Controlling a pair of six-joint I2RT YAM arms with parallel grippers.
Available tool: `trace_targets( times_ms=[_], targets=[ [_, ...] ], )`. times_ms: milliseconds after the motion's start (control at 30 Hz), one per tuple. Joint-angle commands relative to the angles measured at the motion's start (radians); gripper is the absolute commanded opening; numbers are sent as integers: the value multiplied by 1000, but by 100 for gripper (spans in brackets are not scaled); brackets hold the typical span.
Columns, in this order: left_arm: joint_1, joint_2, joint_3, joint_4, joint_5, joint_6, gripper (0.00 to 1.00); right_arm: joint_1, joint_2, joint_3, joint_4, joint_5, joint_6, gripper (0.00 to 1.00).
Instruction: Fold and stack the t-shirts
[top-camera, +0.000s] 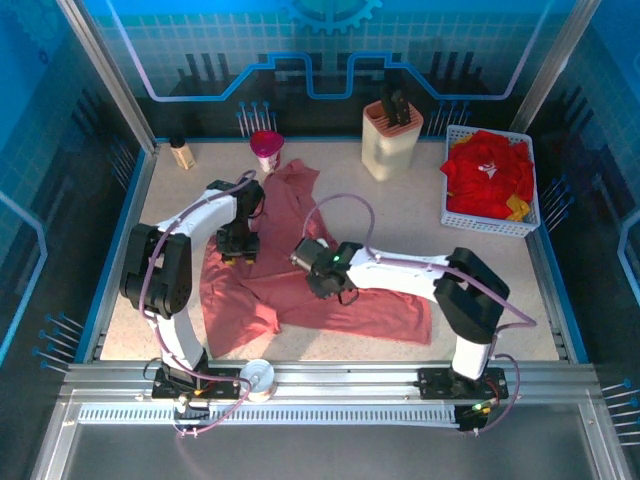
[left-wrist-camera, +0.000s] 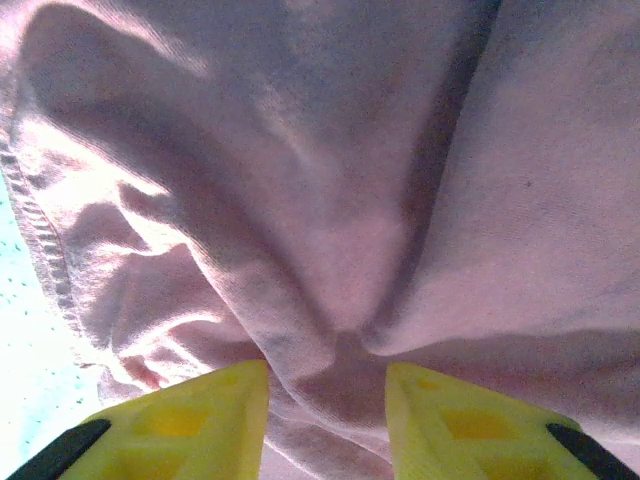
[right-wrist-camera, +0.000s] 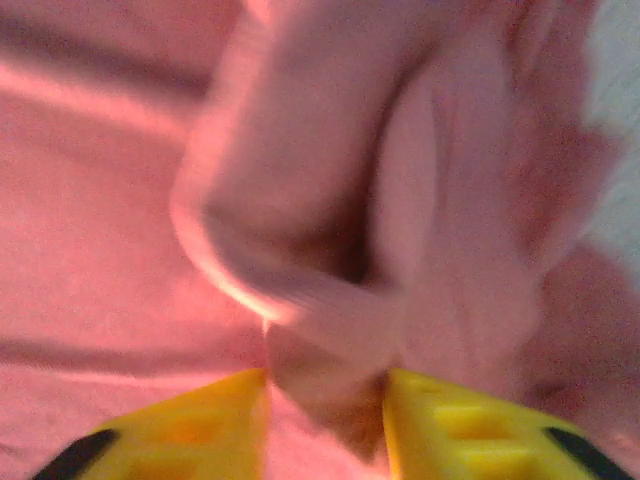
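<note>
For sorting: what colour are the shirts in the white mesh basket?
Mostly red shirts; best in top external view.

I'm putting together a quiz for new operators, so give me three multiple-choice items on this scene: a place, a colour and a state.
1. Where does the white mesh basket stand?
A. At the near left corner
B. At the far right of the table
C. Between the two arms

2. What colour is the t-shirt spread out under the arms?
A. Salmon pink
B. Blue
C. Green

3. What is the left hand doing?
A. Hanging open over bare table
B. Hanging open over the t-shirt
C. Gripping the basket's rim

Key:
1 B, it sits at the back right, beside the knife block.
2 A, the cloth is pink in all three views.
3 B, its yellow fingers are apart over the cloth.
</note>
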Motion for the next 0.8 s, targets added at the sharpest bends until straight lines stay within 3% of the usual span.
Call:
trace_targets(
  times_ms=[0,33,100,233,400,500,633,767],
  targets=[
    [12,4,23,-7,21,26,37,11,-43,-9,-69,-1,51,59],
    [14,2,21,-5,20,28,37,6,-82,-17,-68,0,41,72],
    [19,-6,18,2,21,28,37,-22,-163,-25,-63,-9,10,85],
    [36,-11,24,13,46,27,37,-188,-282,-38,-38,-150,-51,89],
    [38,-31,24,21,67,22,37,-425,-267,-71,40,-368,-134,84],
    [38,-49,9,24,73,22,36,-511,-202,-66,71,-466,-183,73],
    [38,-81,-18,17,62,25,36,-506,-148,-38,108,-523,-249,57],
    [38,-112,-44,17,64,22,36,-471,-96,-4,118,-540,-274,55]
  ],
)
